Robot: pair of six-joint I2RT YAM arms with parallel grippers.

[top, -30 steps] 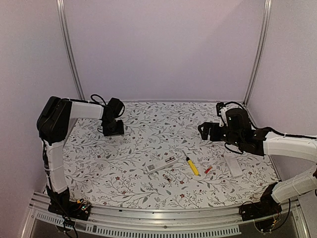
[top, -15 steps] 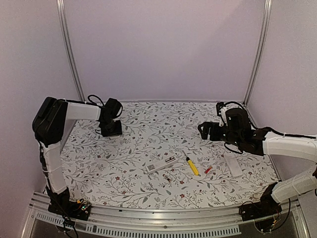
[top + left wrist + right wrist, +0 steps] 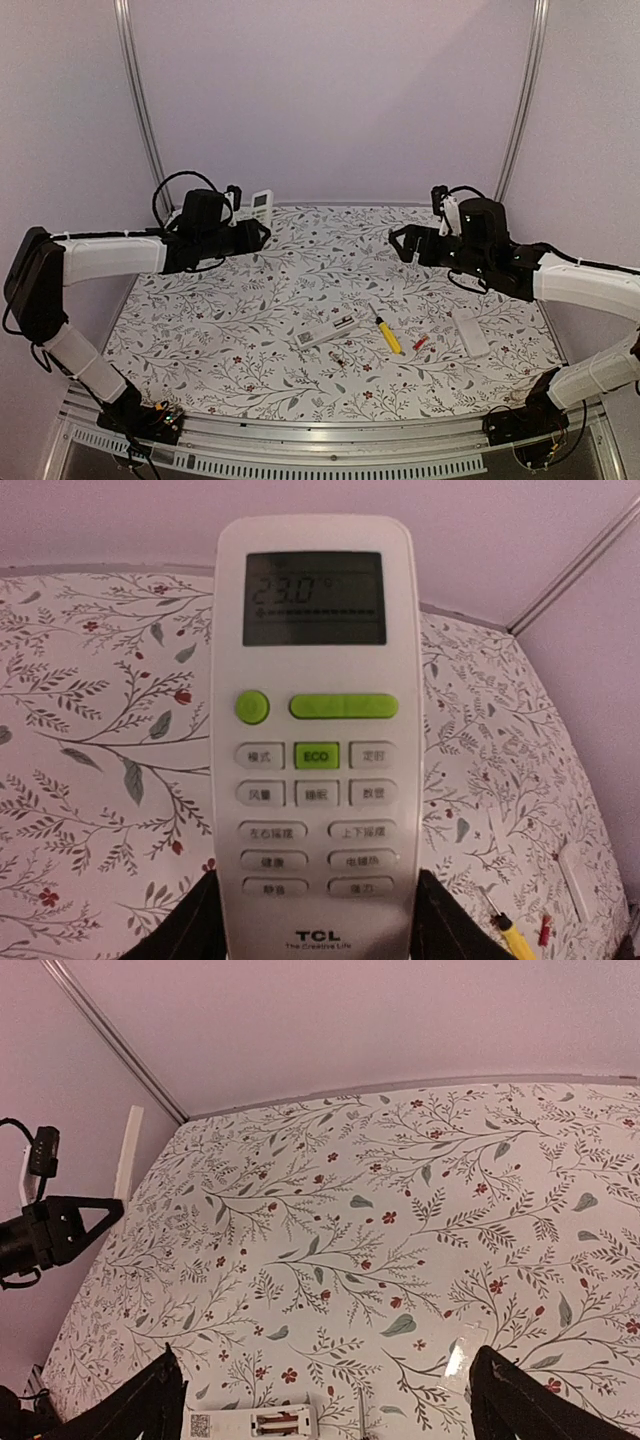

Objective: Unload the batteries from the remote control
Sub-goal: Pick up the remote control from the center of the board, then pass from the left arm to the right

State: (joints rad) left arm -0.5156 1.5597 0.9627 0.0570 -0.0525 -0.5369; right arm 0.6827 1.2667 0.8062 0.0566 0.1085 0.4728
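Note:
My left gripper (image 3: 250,232) is shut on a white TCL remote (image 3: 262,206) and holds it upright above the back left of the table. In the left wrist view the remote (image 3: 315,720) faces the camera, display lit, clamped between my left gripper's (image 3: 315,915) black fingers. A second white remote (image 3: 327,331) lies mid-table, its battery compartment open and facing up (image 3: 275,1422). A red-orange battery (image 3: 420,342) and a dark battery (image 3: 337,360) lie loose near it. My right gripper (image 3: 400,243) is open and empty, high above the table (image 3: 325,1380).
A yellow-handled screwdriver (image 3: 387,333) lies between the open remote and the red battery. A white oblong piece (image 3: 470,331) lies at the right. A small clear plastic piece (image 3: 457,1358) lies on the floral mat. Walls close the back and both sides.
My left arm has swung out from the back-left of the table, rising and moving right, and now holds the white remote upright. My right gripper has risen slightly.

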